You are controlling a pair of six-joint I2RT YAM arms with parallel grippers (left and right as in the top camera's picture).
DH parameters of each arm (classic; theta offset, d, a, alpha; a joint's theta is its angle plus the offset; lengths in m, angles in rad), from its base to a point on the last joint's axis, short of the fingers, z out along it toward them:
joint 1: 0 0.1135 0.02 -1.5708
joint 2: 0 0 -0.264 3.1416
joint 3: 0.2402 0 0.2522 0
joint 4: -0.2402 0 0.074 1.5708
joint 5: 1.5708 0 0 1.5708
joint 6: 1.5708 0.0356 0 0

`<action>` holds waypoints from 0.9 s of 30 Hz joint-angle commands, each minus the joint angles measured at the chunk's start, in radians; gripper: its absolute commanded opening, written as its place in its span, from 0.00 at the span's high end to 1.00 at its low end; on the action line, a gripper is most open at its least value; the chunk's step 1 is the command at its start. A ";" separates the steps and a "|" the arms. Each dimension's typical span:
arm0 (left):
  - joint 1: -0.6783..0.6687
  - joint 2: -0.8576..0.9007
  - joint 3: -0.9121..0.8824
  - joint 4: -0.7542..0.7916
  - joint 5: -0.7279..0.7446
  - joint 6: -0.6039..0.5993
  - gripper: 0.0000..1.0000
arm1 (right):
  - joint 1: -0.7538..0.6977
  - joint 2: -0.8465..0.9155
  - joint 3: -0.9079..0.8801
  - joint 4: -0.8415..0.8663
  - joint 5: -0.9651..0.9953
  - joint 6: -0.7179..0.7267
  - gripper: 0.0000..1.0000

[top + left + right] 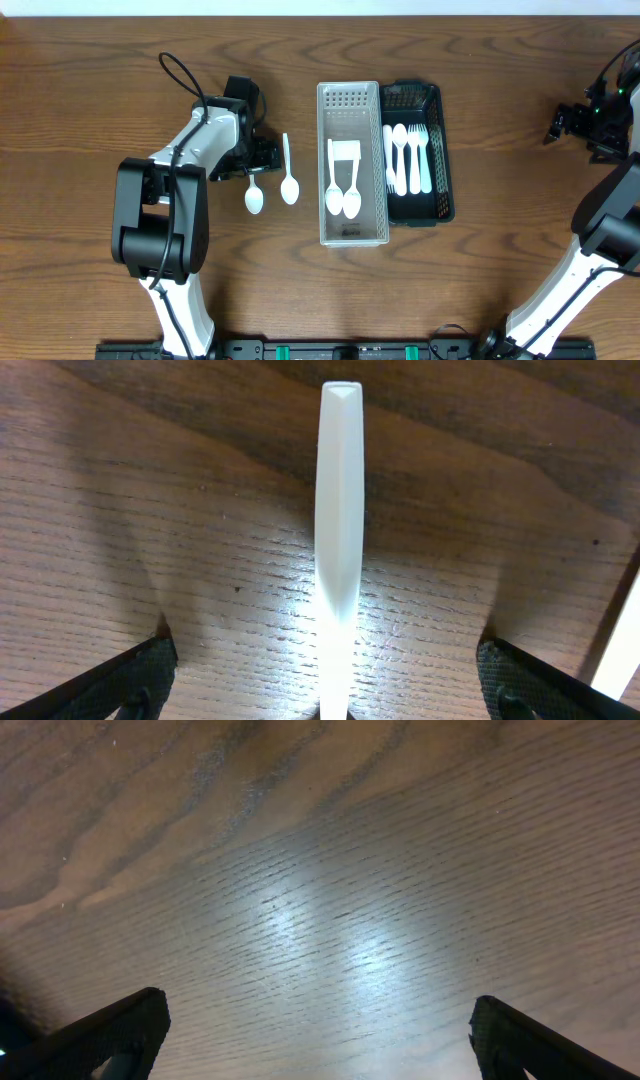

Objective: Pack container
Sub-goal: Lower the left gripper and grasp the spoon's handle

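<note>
So the table [100, 60] is dark brown wood with a heavy wavy grain, and up close the wrist views show fine lines and a shiny glare patch. Four things sit straight on it. Around the middle, a bit closer to the far edge than the near one, there's a long white tray [322, 160] with a black basket [445, 150] pressed right up against its side facing the right edge, both running far-to-near. Toward the left edge from the tray lie two white plastic spoons, bowls pointing at the near edge: the inner spoon [288, 170] and, just beside it, the outer spoon [254, 198], handle partly hidden.
</note>
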 commanded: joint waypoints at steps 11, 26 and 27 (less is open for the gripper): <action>0.005 0.038 -0.004 -0.041 0.000 -0.013 0.56 | -0.003 -0.007 -0.001 0.000 -0.003 0.013 0.01; 0.005 0.037 -0.002 -0.086 -0.001 -0.012 0.94 | -0.003 -0.007 -0.001 0.000 -0.003 0.013 0.01; 0.005 0.037 0.001 -0.086 -0.001 -0.011 0.94 | -0.003 -0.007 -0.001 0.000 -0.003 0.013 0.01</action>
